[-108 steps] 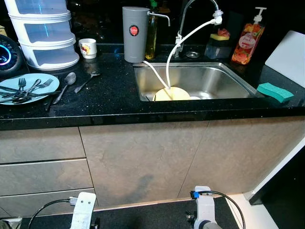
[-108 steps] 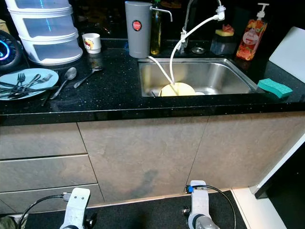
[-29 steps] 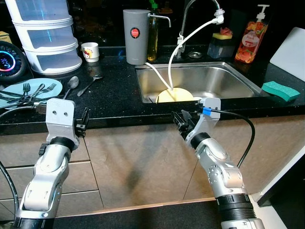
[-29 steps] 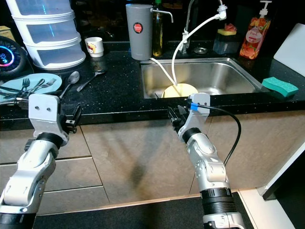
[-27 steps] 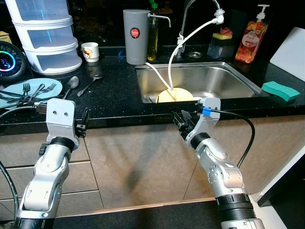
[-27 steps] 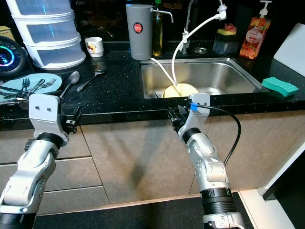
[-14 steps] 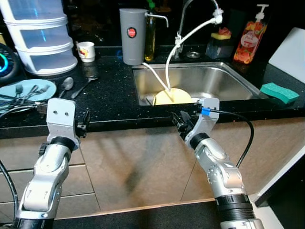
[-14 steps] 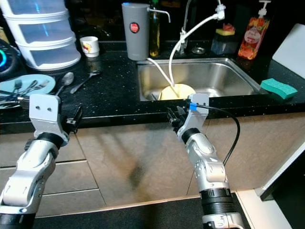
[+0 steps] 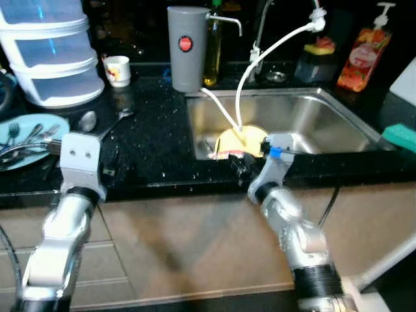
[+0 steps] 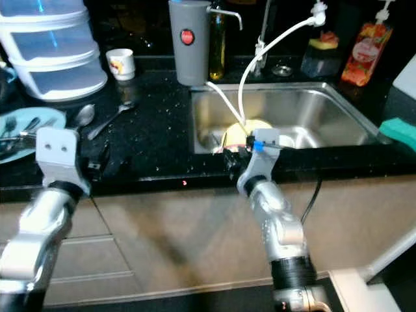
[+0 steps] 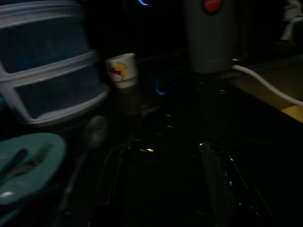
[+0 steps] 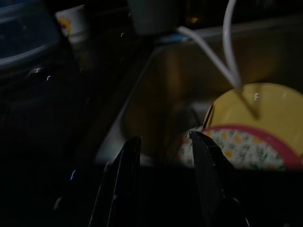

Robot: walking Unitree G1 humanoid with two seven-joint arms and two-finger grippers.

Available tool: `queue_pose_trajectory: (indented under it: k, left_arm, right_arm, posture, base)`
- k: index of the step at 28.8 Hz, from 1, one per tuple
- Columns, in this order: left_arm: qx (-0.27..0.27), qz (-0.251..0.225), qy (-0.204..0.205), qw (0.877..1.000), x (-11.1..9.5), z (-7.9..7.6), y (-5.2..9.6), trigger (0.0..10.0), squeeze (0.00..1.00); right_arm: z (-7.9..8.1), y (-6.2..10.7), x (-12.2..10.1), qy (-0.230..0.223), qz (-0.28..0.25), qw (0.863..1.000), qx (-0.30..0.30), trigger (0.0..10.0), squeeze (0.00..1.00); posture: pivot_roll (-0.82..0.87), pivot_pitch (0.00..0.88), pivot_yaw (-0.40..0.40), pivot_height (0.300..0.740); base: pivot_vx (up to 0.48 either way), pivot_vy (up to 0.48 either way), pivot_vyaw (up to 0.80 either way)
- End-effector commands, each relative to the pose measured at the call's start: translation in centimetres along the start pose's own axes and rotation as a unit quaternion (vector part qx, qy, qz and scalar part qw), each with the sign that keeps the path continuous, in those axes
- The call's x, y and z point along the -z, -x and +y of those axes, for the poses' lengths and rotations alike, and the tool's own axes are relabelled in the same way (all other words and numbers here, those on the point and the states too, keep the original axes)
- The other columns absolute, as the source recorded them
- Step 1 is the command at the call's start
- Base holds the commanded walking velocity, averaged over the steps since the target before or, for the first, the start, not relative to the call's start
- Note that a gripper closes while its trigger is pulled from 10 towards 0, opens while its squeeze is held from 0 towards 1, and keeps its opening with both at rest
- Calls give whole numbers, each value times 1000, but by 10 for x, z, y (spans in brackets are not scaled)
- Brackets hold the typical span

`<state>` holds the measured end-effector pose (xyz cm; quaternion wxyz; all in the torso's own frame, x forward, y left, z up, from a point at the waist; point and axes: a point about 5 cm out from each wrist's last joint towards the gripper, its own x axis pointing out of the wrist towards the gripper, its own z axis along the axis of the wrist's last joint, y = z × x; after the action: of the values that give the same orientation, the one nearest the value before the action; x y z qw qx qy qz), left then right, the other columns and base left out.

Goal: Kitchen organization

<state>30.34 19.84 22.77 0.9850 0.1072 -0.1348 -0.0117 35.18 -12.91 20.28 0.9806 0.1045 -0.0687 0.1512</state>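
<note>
Right tool, fingers spread, hovers at frame centre over the counter's front edge; it could snag the white hose reaching the yellow plate.

Black speckled table, teal plate, yellow plate, red-rimmed floral plate, grey canister with red dot.

White hoses across sink opening

Silver jointed arms, black cables, black-fingered right claw.
</note>
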Motion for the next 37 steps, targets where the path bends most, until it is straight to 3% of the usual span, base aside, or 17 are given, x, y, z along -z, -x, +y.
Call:
queue_pose_trajectory:
  k: [1, 27, 37]
  left_arm:
    - [-5, 10, -10, 1000, 3, 4, 3, 10000, 0]
    - [2, 12, -10, 1000, 3, 4, 2, 10000, 0]
    - [6, 9, -14, 1000, 1, 2, 0, 10000, 0]
  right_arm:
    - [6, -1, 0, 0, 2, 1000, -9, 10000, 0]
    - [6, -1, 2, -5, 5, 1000, -5, 10000, 0]
    - [7, -2, 2, -6, 5, 1000, -8, 10000, 0]
  posture:
    - [68, 72, -17, 740]
    - [72, 66, -12, 740]
    - [70, 58, -15, 740]
  base:
    - [315, 0, 0]
    - [310, 0, 0]
    - [0, 0, 0]
